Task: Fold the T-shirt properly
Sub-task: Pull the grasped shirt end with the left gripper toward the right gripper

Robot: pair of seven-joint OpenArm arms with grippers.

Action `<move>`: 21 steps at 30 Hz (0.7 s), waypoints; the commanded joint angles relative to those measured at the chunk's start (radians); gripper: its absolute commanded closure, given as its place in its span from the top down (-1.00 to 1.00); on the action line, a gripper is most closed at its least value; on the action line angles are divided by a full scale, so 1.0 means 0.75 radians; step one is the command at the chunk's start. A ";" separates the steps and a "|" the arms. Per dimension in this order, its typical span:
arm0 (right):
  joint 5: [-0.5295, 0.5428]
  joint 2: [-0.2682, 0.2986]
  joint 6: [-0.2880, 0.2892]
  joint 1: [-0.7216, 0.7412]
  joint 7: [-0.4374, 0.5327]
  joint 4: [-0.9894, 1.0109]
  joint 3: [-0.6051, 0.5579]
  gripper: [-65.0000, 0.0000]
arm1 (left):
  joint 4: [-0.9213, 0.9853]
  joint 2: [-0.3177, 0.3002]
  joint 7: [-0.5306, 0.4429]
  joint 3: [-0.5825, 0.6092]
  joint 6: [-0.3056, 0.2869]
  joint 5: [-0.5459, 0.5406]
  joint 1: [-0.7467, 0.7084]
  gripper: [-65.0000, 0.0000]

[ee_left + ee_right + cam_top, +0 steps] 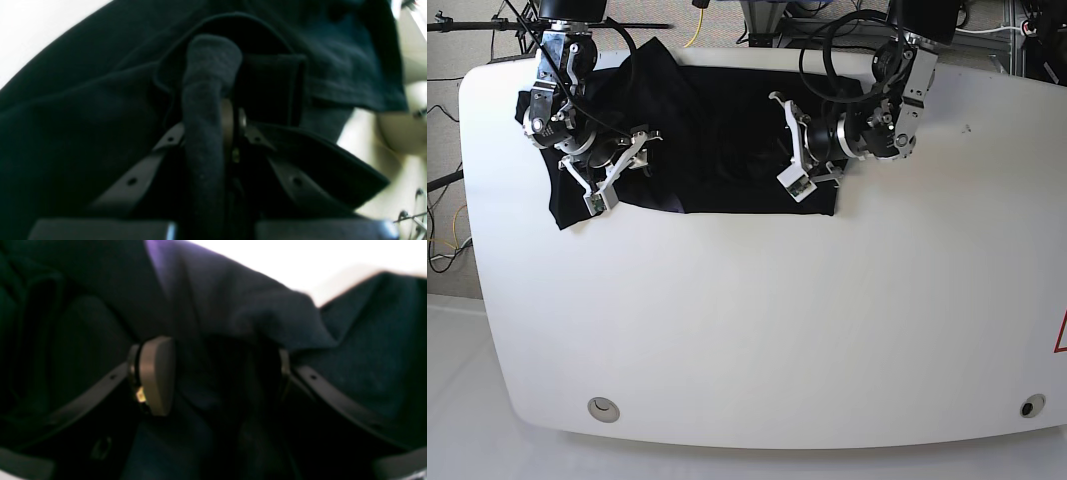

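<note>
Table (757,330): white, rounded corners, carried the shirt along its far edge
T-shirt (717,140): black, lay crumpled across the table's far side, a purple patch showing in the right wrist view
Left gripper (233,120): pressed together on a fold of the T-shirt
Right gripper (213,373): jaws spread, T-shirt cloth between them

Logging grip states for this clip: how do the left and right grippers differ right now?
1. The left gripper has its jaws shut on a bunched fold of the T-shirt; the right gripper has its jaws spread wide, with cloth lying between them.
2. In the base view the left gripper sits at the shirt's right end, the right gripper at its left end.
Both are low, at the shirt.
</note>
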State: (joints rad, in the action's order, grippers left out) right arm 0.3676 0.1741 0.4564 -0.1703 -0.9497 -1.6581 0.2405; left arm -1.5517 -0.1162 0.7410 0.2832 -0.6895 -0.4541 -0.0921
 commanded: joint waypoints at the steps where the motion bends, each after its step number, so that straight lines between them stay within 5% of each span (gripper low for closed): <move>1: -0.027 0.002 -0.002 -0.011 -0.075 0.013 -0.003 0.11 | -0.029 0.005 -0.025 0.022 -0.011 -0.032 0.011 -1.00; 15: -0.027 0.002 -0.002 -0.013 -0.075 0.013 -0.003 0.11 | -0.217 -0.004 -0.023 0.020 -0.011 -0.030 0.017 -1.00; 21: -0.027 0.002 -0.002 -0.013 -0.075 0.013 -0.003 0.11 | -0.297 0.000 0.079 0.020 -0.011 -0.030 0.028 -1.00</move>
State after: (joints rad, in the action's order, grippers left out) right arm 0.3676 0.1745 0.4603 -0.1703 -0.9493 -1.6566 0.2405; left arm -1.7435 -0.1200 0.7914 0.3004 -0.6903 -0.4587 -0.0853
